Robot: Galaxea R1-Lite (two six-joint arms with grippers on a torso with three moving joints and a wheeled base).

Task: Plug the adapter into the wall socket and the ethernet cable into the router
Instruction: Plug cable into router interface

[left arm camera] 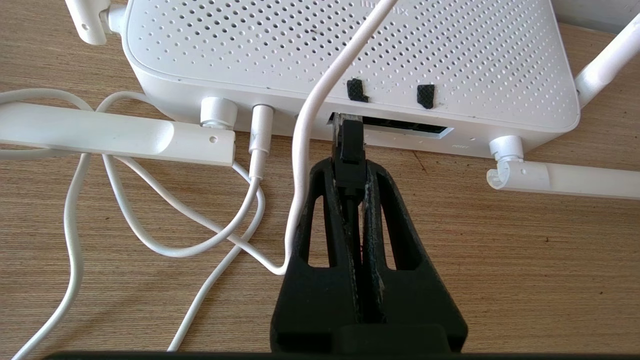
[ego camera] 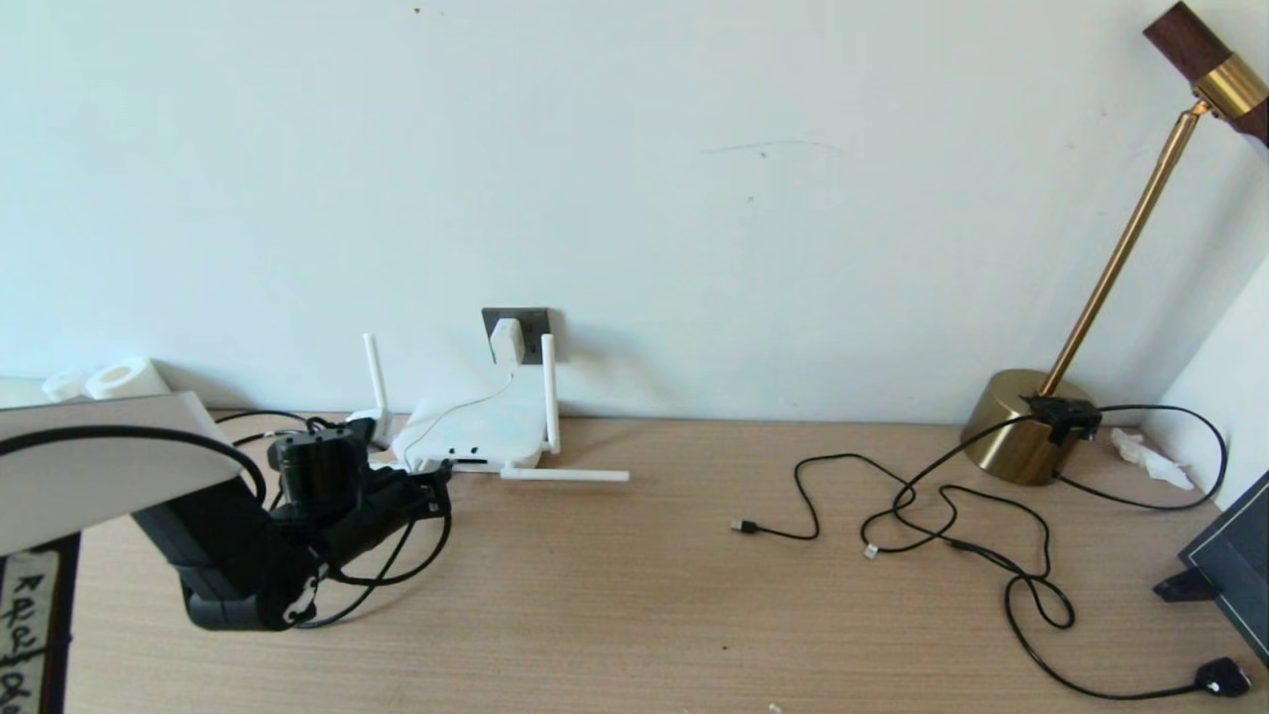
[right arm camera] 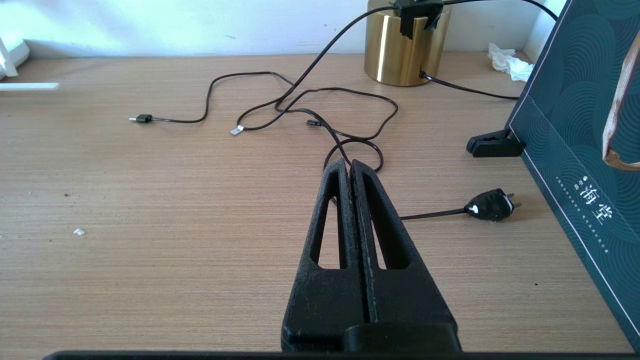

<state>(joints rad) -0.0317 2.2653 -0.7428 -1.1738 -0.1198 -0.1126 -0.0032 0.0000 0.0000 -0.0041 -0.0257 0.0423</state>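
Observation:
The white router lies on the desk against the wall with its antennas spread out. Behind it, the white adapter sits in the dark grey wall socket, and its thin white cord runs down to the router. My left gripper is shut on the black boot of the ethernet cable. The plug tip is at the router's dark port slot. The cable loops under my left arm. My right gripper is shut on nothing above the desk's right side.
A brass lamp stands at the back right with thin black cables strewn before it and a black plug near the front right. A dark box leans at the right edge. Paper rolls sit far left.

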